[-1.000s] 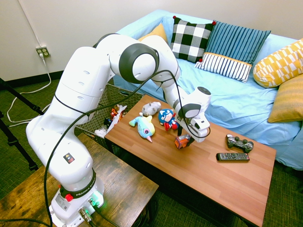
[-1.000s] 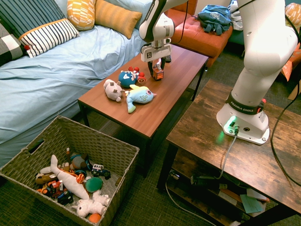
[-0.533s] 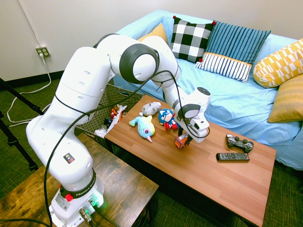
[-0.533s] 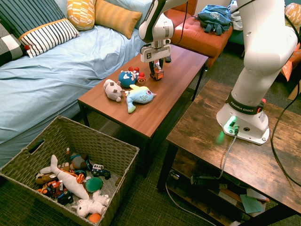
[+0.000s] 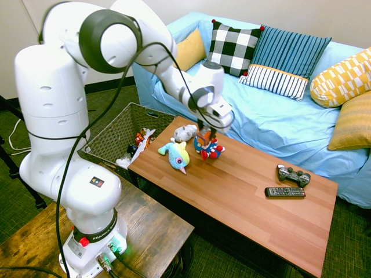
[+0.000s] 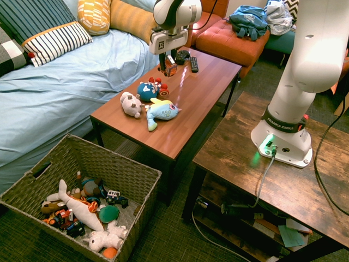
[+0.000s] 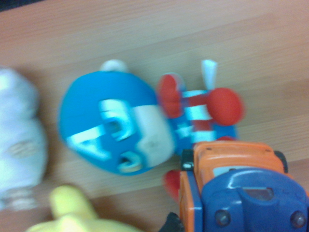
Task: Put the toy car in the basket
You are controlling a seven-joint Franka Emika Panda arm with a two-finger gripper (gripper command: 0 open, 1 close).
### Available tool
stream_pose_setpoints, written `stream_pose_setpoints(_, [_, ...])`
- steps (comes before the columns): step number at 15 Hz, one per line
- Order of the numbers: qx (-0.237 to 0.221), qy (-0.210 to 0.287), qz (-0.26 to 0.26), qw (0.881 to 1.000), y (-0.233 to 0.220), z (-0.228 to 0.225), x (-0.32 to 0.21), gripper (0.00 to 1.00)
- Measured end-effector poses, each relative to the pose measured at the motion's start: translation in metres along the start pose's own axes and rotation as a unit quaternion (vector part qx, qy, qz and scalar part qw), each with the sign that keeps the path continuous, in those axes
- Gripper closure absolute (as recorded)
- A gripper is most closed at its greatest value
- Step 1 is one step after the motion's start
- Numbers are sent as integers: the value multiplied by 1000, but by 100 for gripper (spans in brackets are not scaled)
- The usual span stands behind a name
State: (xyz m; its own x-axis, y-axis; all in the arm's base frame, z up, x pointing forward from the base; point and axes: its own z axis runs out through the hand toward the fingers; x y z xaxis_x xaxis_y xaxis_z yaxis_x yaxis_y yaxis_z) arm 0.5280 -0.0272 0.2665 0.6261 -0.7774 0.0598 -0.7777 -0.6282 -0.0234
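1. Pincer point(image 6: 167, 70) up in the air over the desk point(image 5: 255, 200), pinching the orange-and-blue toy car point(image 6: 170, 67)!
2. Superhero plush point(image 6: 148, 91) lies on the desk, below the pincer and the car.
3. Grey plush point(image 6: 131, 105) and light-blue plush point(image 6: 162, 111) sit beyond it, on the basket side of the pincer.
4. Woven basket point(image 6: 146, 188), toys inside, stands on the floor, well apart from the pincer and lower down.

Our pincer point(image 6: 167, 71) is closed in a grip and points downward; directly above it sits our wrist point(image 6: 169, 41), and our white arm point(image 5: 139, 35) arches higher still, bent at the elbow.
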Motion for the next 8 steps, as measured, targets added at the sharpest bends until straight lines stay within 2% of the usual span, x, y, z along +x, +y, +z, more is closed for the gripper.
stream_pose_setpoints(3, [-21, 31, -68, 997, -53, -47, -128, 100])
stream_pose_setpoints(6, [-33, 44, -126, 991, -110, -99, -300, 100])
stream_pose_setpoints(7, [-36, 47, -145, 988, -127, -111, -363, 100])
stream_pose_setpoints(8, [-42, 47, -158, 985, -142, -112, -404, 100])
